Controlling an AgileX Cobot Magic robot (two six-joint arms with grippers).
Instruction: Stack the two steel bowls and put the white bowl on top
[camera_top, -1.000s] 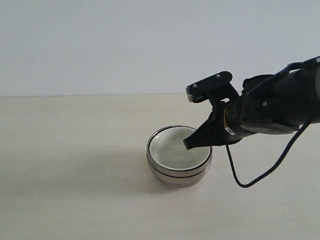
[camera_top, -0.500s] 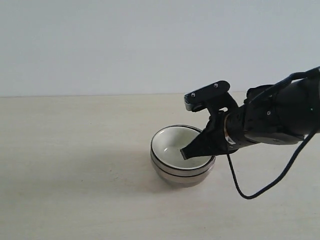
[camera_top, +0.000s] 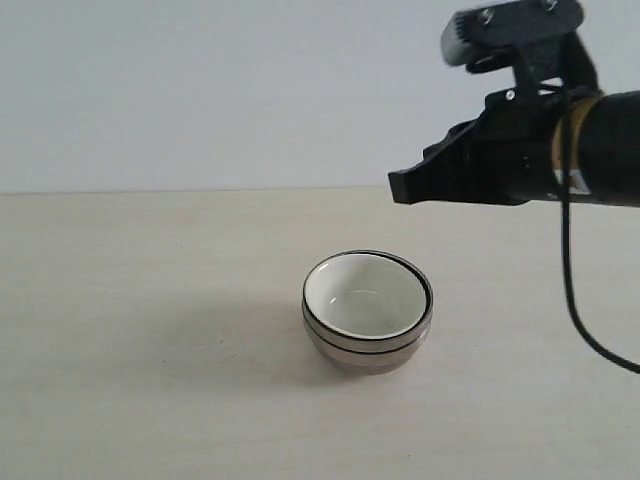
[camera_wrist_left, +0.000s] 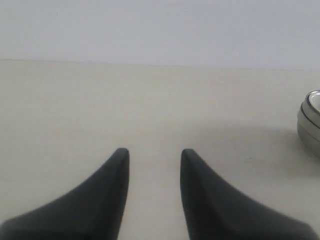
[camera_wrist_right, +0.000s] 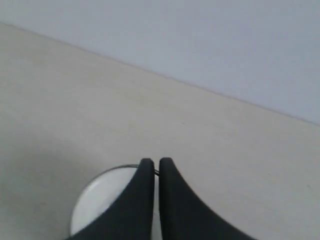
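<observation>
The white bowl (camera_top: 365, 297) sits nested on top of the two steel bowls (camera_top: 362, 352), which are stacked one in the other at the middle of the table. My right gripper (camera_top: 399, 188) hangs in the air above and to the right of the stack, shut and holding nothing. The right wrist view shows its closed tips (camera_wrist_right: 155, 162) over the white bowl (camera_wrist_right: 102, 202) far below. My left gripper (camera_wrist_left: 152, 152) is open and empty well above bare table, with the steel rim of the stack (camera_wrist_left: 310, 122) off to one side. It does not show in the exterior view.
The pale wooden table (camera_top: 140, 300) runs back to a plain light wall. A black cable (camera_top: 590, 330) hangs from the right arm to the right of the bowls.
My right gripper has lifted from the stack's rim to well above it, still shut. The stack slid slightly right at first, then stayed put.
</observation>
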